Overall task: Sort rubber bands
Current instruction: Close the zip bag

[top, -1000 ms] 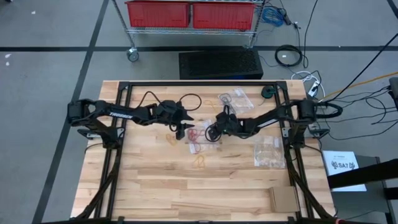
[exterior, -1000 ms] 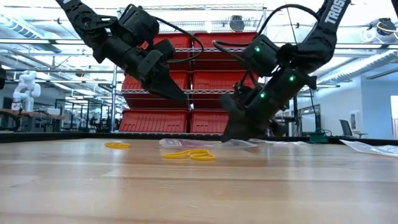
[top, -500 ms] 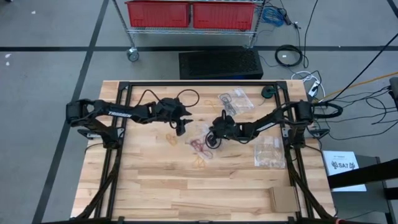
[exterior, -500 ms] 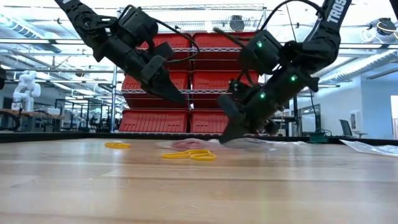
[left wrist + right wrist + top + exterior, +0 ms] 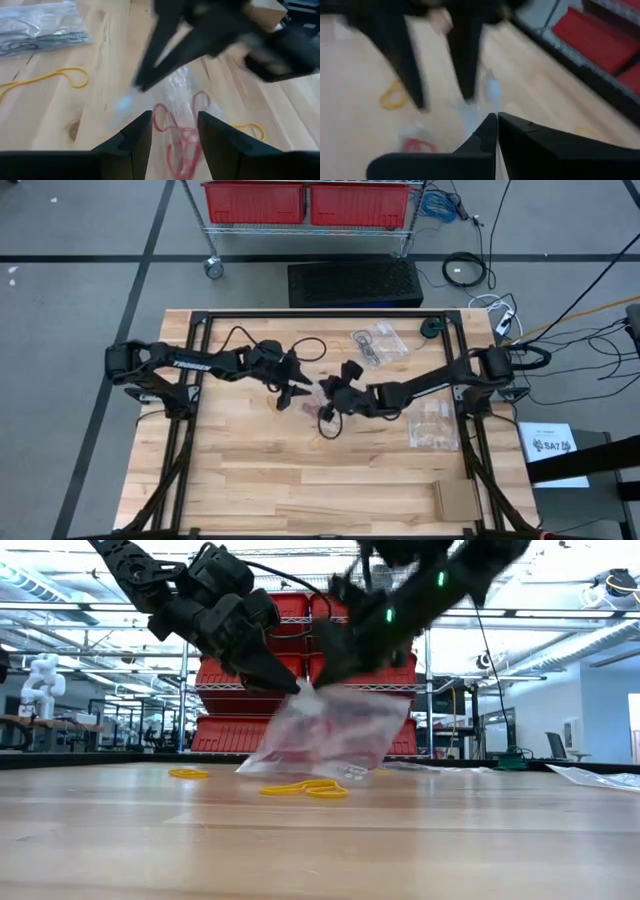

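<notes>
The right tool [image 5: 318,680] is pinching a clear bag [image 5: 325,735] of red rubber bands [image 5: 172,135] above the desk [image 5: 380,480]; the left tool [image 5: 283,396], fingers spread, is hovering just beside the bag.

1. One camera hangs above me, looking straight down on the whole desk [image 5: 250,480] and both my arms.
2. A second sits at desk-top height, facing level across the surface toward the red bins [image 5: 255,730] behind.
3. Each wrist camera looks forward, close over its own fingers.
4. All four views share the clear bag [image 5: 325,735] at the desk's middle.
</notes>
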You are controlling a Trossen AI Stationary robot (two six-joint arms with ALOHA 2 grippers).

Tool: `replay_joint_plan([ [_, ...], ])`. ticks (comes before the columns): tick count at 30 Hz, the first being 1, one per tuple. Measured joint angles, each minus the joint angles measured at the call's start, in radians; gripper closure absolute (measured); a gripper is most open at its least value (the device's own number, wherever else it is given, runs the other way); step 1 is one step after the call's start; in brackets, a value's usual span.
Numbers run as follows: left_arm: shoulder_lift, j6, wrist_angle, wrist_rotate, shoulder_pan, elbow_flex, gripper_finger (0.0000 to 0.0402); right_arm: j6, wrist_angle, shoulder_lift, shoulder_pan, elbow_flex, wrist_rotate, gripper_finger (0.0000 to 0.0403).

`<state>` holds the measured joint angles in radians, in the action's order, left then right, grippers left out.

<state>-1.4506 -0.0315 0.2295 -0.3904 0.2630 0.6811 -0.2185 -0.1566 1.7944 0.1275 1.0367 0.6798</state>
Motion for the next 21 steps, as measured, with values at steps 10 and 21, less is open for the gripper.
replay_joint_plan([
  [10, 0.013, 0.052, 0.078, -0.012, -0.003, 0.000, 0.0239, 0.009, 0.305, -0.023, 0.121, 0.151, 0.154, 0.0403],
  [21, 0.063, -0.041, 0.116, -0.061, -0.064, 0.000, 0.0239, -0.087, 0.399, -0.076, 0.183, 0.151, 0.188, 0.0403],
])
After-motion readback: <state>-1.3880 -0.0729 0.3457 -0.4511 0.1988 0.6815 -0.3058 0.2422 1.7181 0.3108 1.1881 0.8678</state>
